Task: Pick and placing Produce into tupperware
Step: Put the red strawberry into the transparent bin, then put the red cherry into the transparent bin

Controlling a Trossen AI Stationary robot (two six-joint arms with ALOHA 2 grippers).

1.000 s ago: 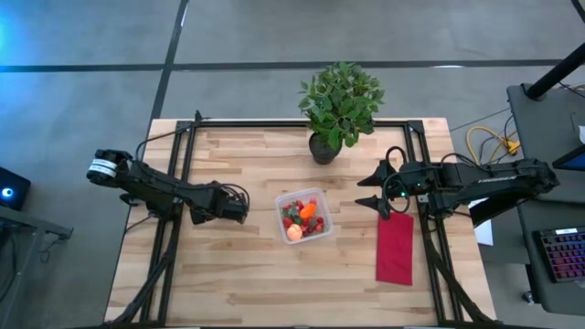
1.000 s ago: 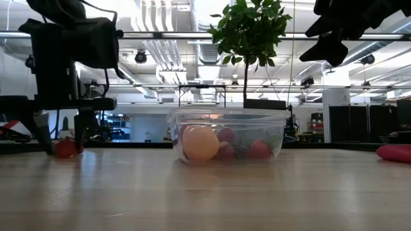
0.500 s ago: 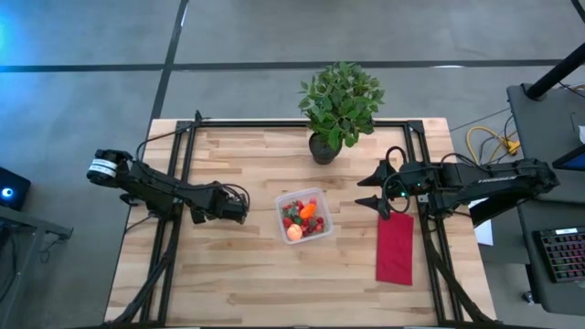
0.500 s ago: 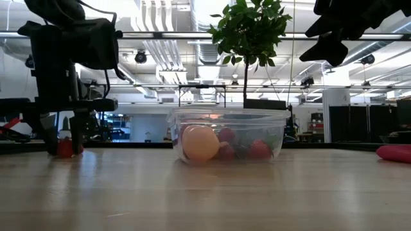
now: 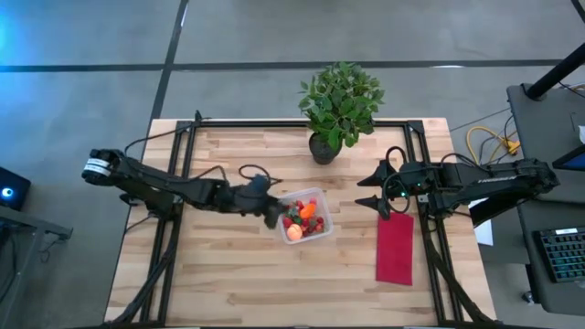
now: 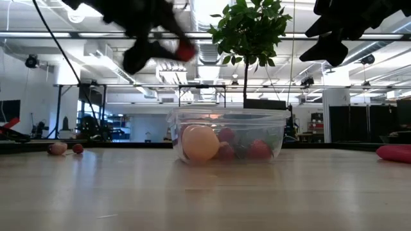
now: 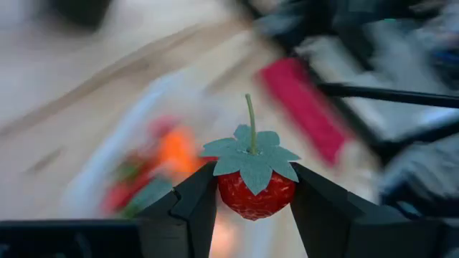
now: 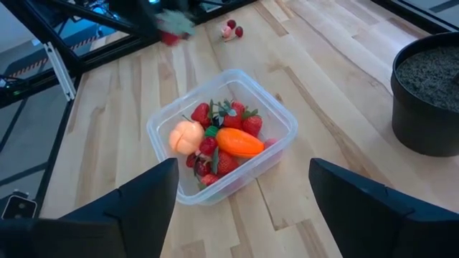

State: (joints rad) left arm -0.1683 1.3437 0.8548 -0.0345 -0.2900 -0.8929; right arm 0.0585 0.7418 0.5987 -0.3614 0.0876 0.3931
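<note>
left gripper point(image 7: 252, 208) pinching a strawberry point(image 7: 255, 188), frame centre, beside the tupperware point(image 5: 322, 203). right gripper point(image 5: 368, 192) spread, right of centre.

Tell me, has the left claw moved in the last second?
Yes. In the high view the left gripper has swung across the table toward the tupperware, now at its edge, carrying a strawberry between its fingers.
</note>
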